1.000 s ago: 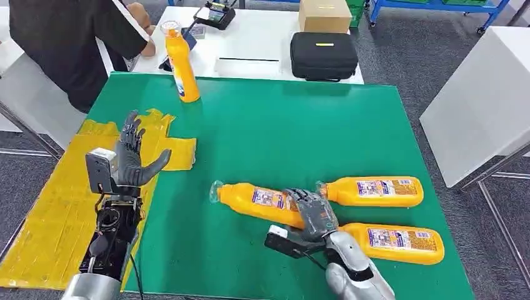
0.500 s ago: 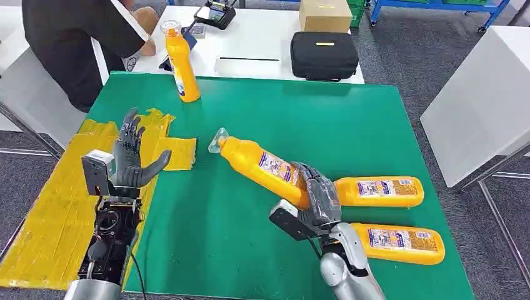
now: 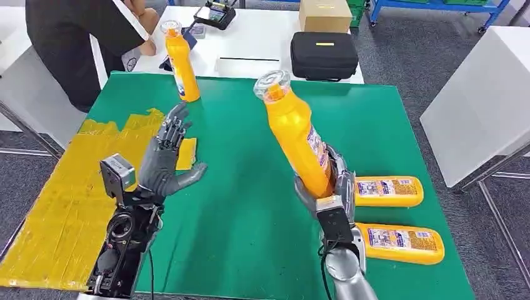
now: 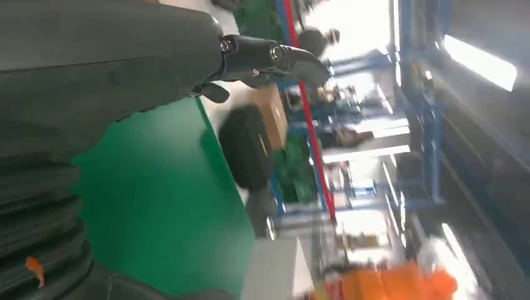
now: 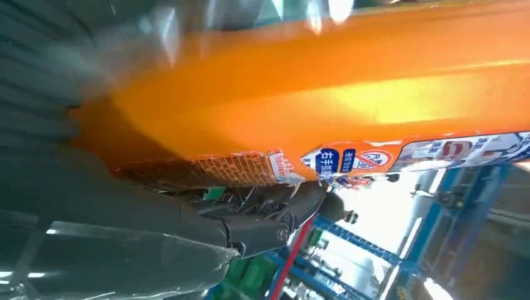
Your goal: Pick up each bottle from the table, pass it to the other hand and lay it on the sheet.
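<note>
Head view: right hand grips raised bottle at base.

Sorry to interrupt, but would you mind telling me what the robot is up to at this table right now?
The robot's right hand grips an orange bottle by its lower end, raised off the green table with its cap tilted up. The left hand is open, fingers spread, beside the yellow sheet, nothing in it. Two more orange bottles lie on the table by the right arm, and another stands upright at the far edge, near a person.
</note>
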`<state>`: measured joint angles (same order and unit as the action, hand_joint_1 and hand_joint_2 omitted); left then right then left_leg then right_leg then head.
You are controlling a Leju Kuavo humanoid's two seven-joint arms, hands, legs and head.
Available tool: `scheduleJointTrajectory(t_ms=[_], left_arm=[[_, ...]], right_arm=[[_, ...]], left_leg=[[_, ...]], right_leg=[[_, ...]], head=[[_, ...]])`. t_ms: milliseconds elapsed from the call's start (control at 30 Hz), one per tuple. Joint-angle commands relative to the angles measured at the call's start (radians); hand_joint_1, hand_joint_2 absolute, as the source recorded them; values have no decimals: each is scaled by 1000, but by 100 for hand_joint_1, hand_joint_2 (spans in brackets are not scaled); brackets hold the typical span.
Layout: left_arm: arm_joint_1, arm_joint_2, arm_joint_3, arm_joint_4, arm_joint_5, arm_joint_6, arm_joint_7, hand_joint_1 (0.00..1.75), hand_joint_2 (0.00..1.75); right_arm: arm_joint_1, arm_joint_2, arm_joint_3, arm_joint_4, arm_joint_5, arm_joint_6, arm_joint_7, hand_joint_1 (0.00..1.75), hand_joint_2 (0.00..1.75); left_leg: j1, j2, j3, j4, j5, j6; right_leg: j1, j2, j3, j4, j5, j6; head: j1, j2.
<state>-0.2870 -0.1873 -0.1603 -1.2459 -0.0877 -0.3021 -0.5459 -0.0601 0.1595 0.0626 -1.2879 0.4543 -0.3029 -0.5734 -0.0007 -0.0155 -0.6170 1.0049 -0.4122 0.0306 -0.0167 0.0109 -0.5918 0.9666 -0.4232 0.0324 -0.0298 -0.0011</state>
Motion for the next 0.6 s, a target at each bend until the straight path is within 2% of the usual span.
scheduleJointTrajectory(t_ms=[33, 133, 200, 300, 400, 600], left_arm=[[-86, 35, -143, 26, 18, 5, 13, 0, 175], [-87, 38, -144, 24, 22, 5, 14, 0, 175], [-86, 43, -149, 14, 23, 7, 14, 0, 175], [-89, 45, -160, 5, 29, 2, 15, 0, 175], [-105, 39, -168, 28, 40, -9, 19, 0, 175], [-105, 39, -168, 28, 40, -9, 19, 0, 175]], right_arm=[[-108, 29, 55, 157, -27, 33, -16, 175, 175], [-114, 29, 67, 173, -24, 38, -16, 175, 175], [-125, 31, 86, 203, -17, 48, -13, 171, 175], [-154, 42, 118, 278, 1, 54, -9, 175, 175], [-177, 49, 142, 338, 14, 41, -11, 175, 175], [-177, 49, 142, 338, 14, 41, -11, 175, 175]], left_leg=[[0, 3, 5, 0, -2, -2], [1, 2, 2, 0, -1, -1], [1, 3, 6, -1, -2, -2], [1, 5, 7, 0, -3, -3], [1, 3, 3, 0, -1, -2], [1, 3, 6, 0, -2, -3]], right_leg=[[1, 0, 4, 0, -2, -2], [1, 1, 2, 0, 0, -1], [1, 1, 6, 0, -2, -2], [1, 2, 6, 0, -2, -2], [1, 1, 3, -1, 0, -1], [1, 0, 5, 0, -2, -2]], head=[[0, 0], [0, 0], [0, 0], [0, 0], [0, 0], [0, 0]])
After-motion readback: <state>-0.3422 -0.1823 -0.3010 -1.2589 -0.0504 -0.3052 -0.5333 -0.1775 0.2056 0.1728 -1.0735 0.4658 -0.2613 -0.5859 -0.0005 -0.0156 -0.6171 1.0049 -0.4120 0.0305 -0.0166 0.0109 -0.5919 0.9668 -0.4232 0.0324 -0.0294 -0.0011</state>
